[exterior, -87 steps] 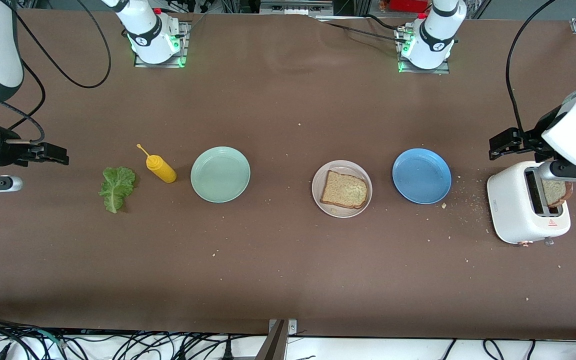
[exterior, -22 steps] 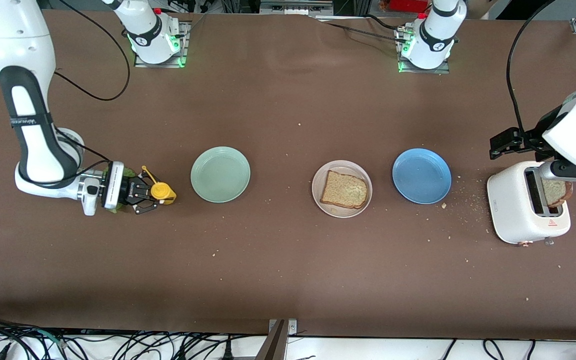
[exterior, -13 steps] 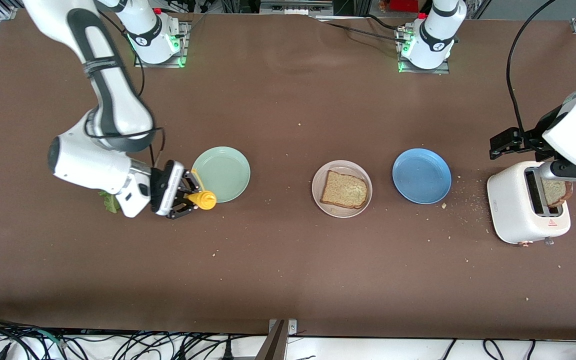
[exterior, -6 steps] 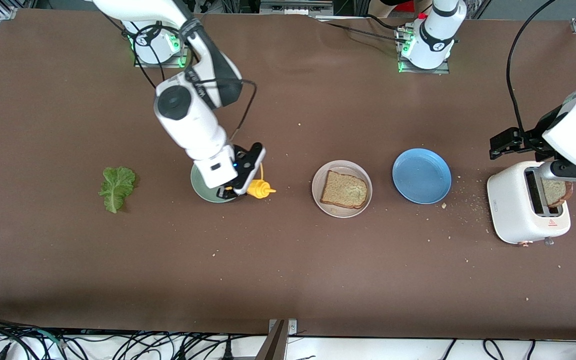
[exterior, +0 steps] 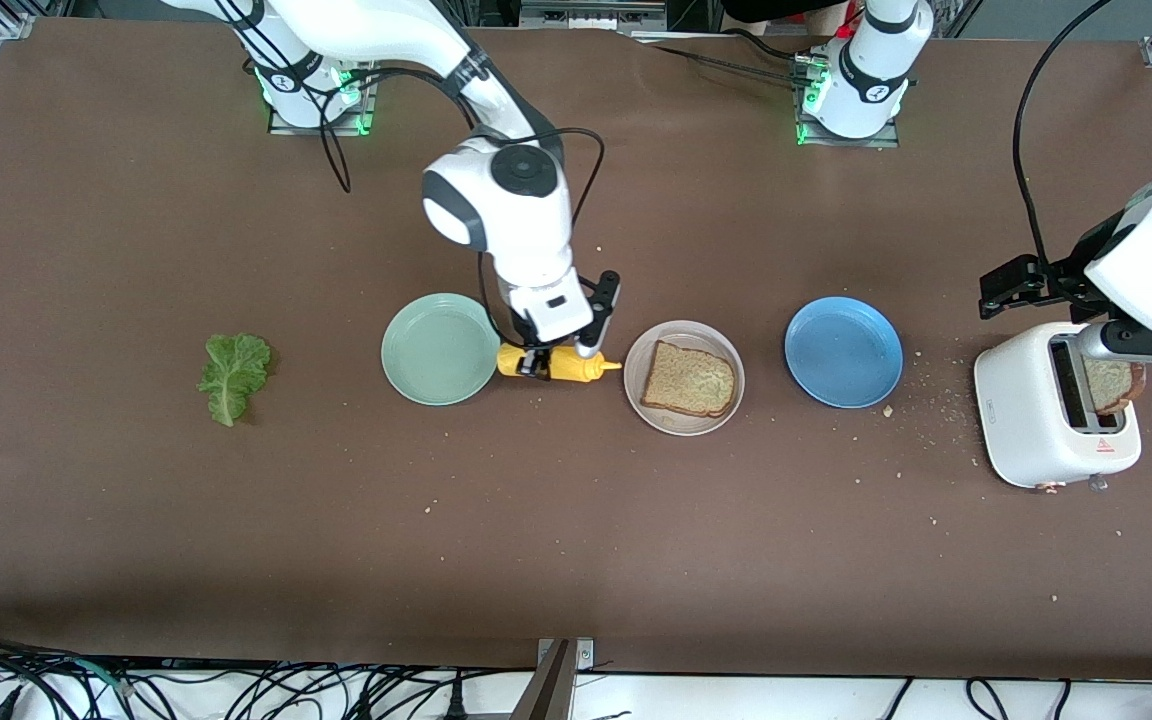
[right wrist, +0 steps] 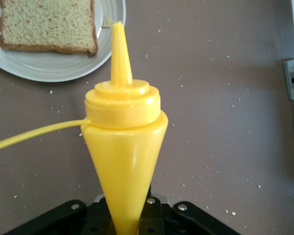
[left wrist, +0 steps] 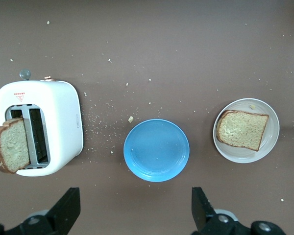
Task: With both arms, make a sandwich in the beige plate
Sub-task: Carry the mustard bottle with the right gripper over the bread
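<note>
Between mint plate (exterior: pixel 441 349) and beige plate (exterior: pixel 684 377), my right gripper (exterior: pixel 548 366) has its fingers pinching the yellow bottle (exterior: pixel 560 363), nozzle toward the bread slice (exterior: pixel 689 379). Advice: tip nozzle over bread centre, squeeze gently. Beige plate: one slice. Blue plate (exterior: pixel 843 351), mint plate: bare. Toaster (exterior: pixel 1053 418): second slice (exterior: pixel 1116 384). Left gripper (left wrist: pixel 135 215) waits above toaster, fingers spread.

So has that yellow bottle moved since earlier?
Yes. The bottle lay between the lettuce and the green plate; now the right tool holds it between that plate and the beige plate.
</note>
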{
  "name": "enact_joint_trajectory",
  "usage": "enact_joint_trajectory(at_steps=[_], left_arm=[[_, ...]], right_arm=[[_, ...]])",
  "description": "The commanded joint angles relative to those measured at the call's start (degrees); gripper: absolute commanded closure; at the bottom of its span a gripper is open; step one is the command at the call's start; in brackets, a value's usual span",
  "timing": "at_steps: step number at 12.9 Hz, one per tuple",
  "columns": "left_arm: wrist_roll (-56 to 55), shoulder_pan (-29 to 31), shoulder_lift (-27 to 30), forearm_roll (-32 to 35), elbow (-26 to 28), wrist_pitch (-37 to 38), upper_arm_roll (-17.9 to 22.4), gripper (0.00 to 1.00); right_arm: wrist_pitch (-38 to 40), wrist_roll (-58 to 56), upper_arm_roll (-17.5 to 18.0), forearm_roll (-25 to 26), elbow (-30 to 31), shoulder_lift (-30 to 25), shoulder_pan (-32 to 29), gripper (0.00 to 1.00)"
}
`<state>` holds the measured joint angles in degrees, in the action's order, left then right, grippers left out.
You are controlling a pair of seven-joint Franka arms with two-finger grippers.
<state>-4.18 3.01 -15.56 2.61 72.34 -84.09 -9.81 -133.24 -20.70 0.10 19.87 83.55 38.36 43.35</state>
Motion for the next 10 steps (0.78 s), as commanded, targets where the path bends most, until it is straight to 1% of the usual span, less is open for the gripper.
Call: enact_joint_trajectory(at_steps=[1,3,5,6,8,9,10], left_arm=[[-0.3,0.4,0.8,-1.0,0.3,0.7,-0.2,0.0],[-0.3,0.4,0.8,-1.0,0.3,0.7,-0.2,0.0],[-0.3,0.4,0.8,-1.0,0.3,0.7,-0.2,0.0],[-0.3,0.4,0.8,-1.0,0.3,0.7,-0.2,0.0],[-0.3,0.4,0.8,-1.0,0.3,0.7,-0.2,0.0],[-0.3,0.4,0.8,-1.0,0.3,0.7,-0.2,0.0],[-0.3,0.4,0.8,-1.1,0.3,0.7,-0.2,0.0]], right_arm=[[4.2,4.9,-1.0,6.2,-7.3,5.7,4.3,1.0],[5.2,6.7,-1.0,11.2,-7.5,7.9,5.4,1.0],[5.9,7.0,-1.9,14.3,-8.5,10.9,6.9,1.0],[7.0,6.9,-3.0,14.8,-9.8,12.4,8.1,1.0],[11.0,6.9,-4.3,15.4,-15.1,16.4,10.2,1.0],[11.6,6.9,-5.2,15.5,-17.1,18.0,11.0,1.0],[11.6,7.1,-5.5,15.5,-17.5,18.7,11.2,1.0]])
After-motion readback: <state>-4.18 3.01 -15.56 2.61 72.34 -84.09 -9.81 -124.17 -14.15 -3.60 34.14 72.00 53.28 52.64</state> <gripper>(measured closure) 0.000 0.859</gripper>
